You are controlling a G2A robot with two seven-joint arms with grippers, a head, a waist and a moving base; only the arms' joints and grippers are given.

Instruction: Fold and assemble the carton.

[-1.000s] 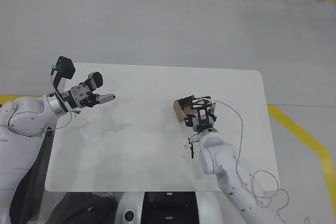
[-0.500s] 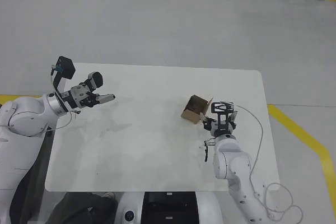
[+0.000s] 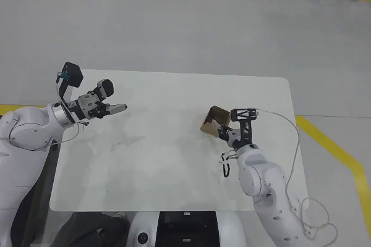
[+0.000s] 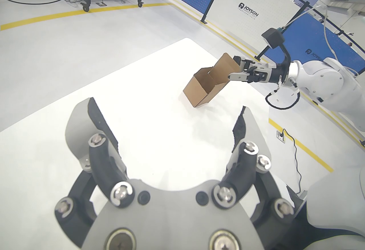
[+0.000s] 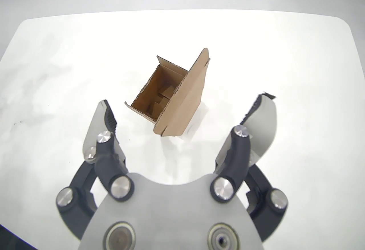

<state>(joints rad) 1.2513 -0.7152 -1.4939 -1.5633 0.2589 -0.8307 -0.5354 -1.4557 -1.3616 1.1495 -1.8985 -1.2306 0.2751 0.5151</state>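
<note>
A white table (image 3: 173, 167) with rounded corners carries a single small brown cardboard carton (image 3: 214, 118) on its right half, well in from every edge, its mouth open and one long flap standing up, while faint grey scuffs (image 3: 120, 146) mark the left half.

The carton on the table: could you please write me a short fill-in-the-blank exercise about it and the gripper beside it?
The carton is made of brown ____.
It stands on the ____ table.
One ____ of it stands raised above the open top.
The right gripper, close by, has its fingers ____ and holds nothing.
Missing words: cardboard; white; flap; open.
</note>
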